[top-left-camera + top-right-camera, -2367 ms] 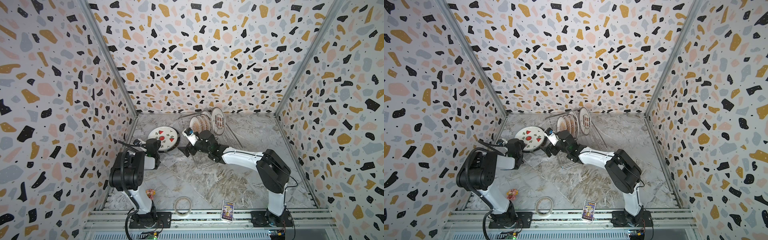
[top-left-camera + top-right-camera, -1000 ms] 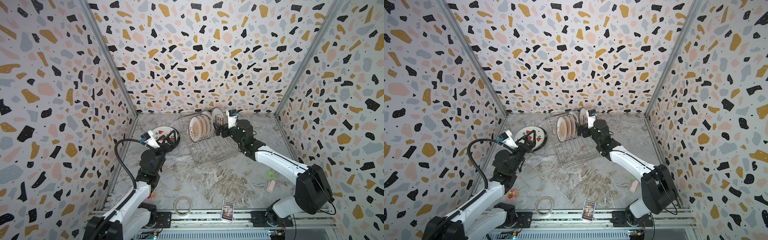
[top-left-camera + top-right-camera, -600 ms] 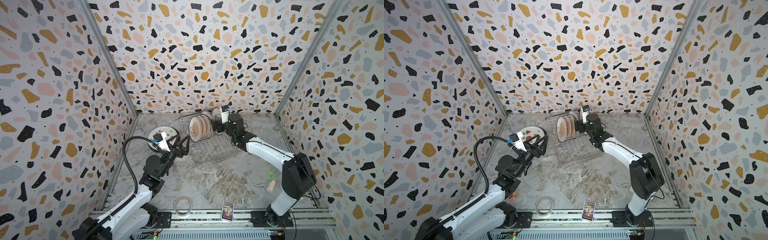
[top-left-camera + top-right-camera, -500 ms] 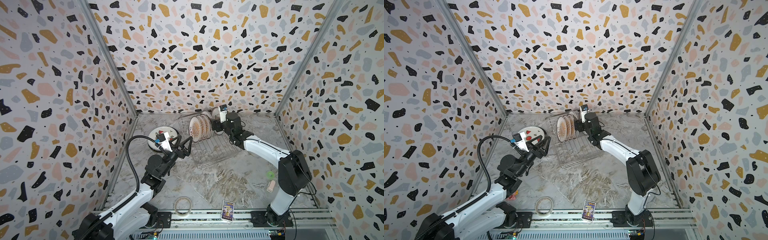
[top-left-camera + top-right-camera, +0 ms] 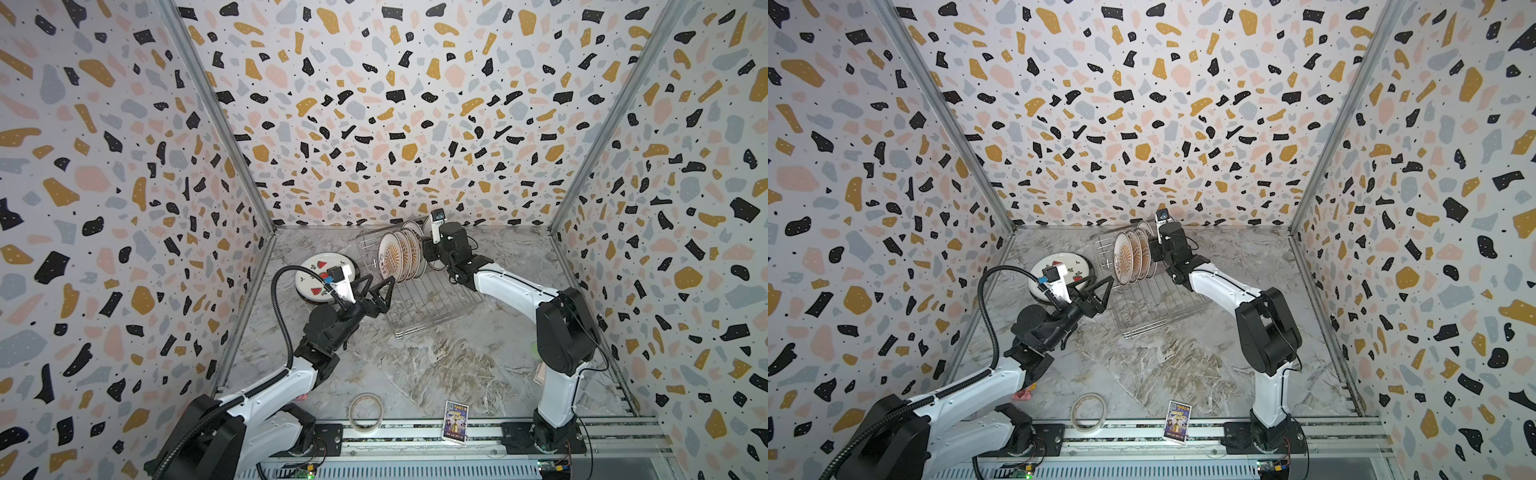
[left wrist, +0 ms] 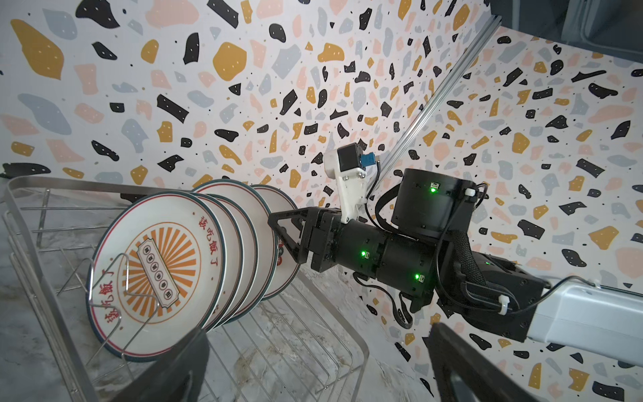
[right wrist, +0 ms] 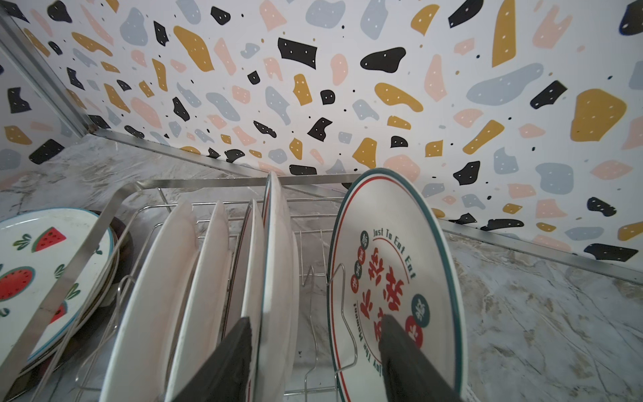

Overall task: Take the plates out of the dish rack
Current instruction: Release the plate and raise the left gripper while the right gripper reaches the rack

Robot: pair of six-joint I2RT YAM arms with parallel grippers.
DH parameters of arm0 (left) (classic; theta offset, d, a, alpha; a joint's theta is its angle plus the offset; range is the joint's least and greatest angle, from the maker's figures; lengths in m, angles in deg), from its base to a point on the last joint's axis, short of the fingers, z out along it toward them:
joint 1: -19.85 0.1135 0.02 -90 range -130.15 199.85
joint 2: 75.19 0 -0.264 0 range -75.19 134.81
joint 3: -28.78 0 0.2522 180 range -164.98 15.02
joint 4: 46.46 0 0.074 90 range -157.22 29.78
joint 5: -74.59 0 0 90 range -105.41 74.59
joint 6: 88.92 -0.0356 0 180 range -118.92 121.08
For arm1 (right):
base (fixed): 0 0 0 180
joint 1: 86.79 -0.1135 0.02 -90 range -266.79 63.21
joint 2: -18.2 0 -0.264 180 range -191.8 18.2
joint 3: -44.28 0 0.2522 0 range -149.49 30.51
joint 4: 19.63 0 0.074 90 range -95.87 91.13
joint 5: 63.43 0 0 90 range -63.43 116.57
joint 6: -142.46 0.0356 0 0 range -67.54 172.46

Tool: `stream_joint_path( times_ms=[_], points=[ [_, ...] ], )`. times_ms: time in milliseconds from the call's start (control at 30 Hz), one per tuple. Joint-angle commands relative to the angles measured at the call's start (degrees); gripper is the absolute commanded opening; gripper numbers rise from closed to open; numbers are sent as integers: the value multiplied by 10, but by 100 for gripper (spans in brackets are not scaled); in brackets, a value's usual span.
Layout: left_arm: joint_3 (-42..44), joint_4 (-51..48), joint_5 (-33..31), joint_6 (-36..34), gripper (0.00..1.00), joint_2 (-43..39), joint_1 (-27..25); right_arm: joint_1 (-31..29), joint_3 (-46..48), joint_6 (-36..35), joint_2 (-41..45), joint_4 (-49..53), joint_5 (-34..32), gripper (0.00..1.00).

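The dish rack [image 5: 432, 299] sits upper centre of the table [image 5: 436, 365] in both top views, with five plates [image 5: 392, 259] standing on edge at its far end. The right jaws are in among them. In the right wrist view they're about half spread, straddling the teal-rimmed plate [image 7: 276, 261]. One finger [image 7: 407, 358] lies across the face of the red-character plate [image 7: 389, 271], and there's a clear gap on that side, so nothing is gripped. The left jaws hang wide open and empty just beside the rack's left edge. Watermelon plates [image 5: 309, 274] lie stacked on the table, left of the rack.
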State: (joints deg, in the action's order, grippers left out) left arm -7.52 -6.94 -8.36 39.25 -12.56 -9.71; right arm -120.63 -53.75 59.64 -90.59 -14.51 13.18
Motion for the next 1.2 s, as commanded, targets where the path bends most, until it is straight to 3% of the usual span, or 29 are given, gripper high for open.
stream_joint_path(
  times_ms=[0, 133, 600, 800, 933, 1167],
  points=[
    [-17, 49, 6, 0, 100, 3, -4, -8, -40, -6, -10, 22, -41, 54],
    [-16, 46, 4, 2, 100, 0, -4, -16, -81, -8, -43, 53, -91, 45],
    [-2, 9, -23, -14, 100, -39, -5, -28, -144, -15, -107, 87, -141, 39],
    [0, -5, -35, -19, 100, -43, -5, -34, -143, -20, -103, 78, -152, 34],
    [0, -13, -47, -21, 100, -45, -5, -41, -153, -31, -101, 78, -164, 23],
    [7, -25, -66, -28, 100, -56, -5, -56, -173, -62, -103, 72, -219, 21]
  ],
)
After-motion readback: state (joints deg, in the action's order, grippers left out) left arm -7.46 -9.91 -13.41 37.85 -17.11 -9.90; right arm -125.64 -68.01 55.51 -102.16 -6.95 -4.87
